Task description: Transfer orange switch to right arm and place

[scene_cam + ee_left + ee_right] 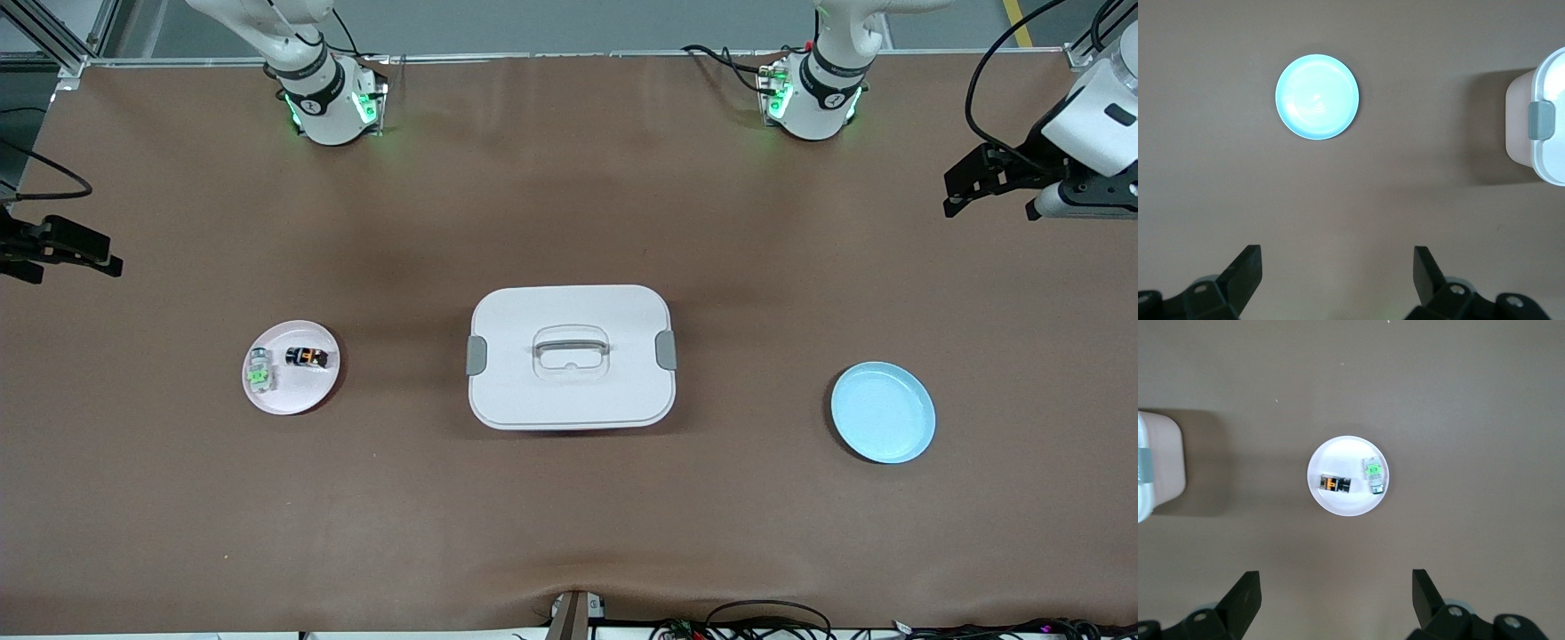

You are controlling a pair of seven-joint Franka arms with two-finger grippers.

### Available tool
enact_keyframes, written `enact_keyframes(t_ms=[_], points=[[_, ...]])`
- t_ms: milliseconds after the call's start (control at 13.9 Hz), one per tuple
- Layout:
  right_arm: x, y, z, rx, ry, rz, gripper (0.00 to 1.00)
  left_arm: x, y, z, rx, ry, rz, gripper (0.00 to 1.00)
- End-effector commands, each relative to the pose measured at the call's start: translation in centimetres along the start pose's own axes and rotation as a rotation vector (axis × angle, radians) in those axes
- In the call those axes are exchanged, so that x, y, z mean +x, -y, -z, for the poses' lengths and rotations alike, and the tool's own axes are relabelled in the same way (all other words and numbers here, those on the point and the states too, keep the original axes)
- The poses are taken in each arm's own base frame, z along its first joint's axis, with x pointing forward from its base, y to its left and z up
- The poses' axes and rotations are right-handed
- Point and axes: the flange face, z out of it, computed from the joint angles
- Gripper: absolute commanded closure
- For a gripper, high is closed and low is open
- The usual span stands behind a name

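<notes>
You had the tiny black rectangular switch with an orange middle (pixel 307 357) lying on the pink round plate (pixel 302 396); left gripper (pixel 1338 273) and right gripper (pixel 1336 593) waited, jaws spread.

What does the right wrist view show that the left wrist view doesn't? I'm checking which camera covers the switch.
Only the right wrist view: the pink plate holding the orange switch and the green switch, under the open right gripper. Only the left wrist view: the bare blue plate, under the open left gripper. Both: the brown table and an end of the white box.
</notes>
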Motion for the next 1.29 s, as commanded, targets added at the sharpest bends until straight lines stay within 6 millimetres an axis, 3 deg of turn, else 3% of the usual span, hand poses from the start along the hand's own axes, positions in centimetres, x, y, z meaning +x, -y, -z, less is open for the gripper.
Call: enact_keyframes(t_ms=[0,1221], points=[[-0.5,-0.3,1.0,0.047,-0.014,-0.031,0.0,0.2,-0.2,0.3,-0.003,0.004,0.008,0.0],[-1.8,0.4,1.2,0.002,0.052,-0.067,0.0,0.1,-0.3,0.5,-0.003,0.001,0.006,0.0]])
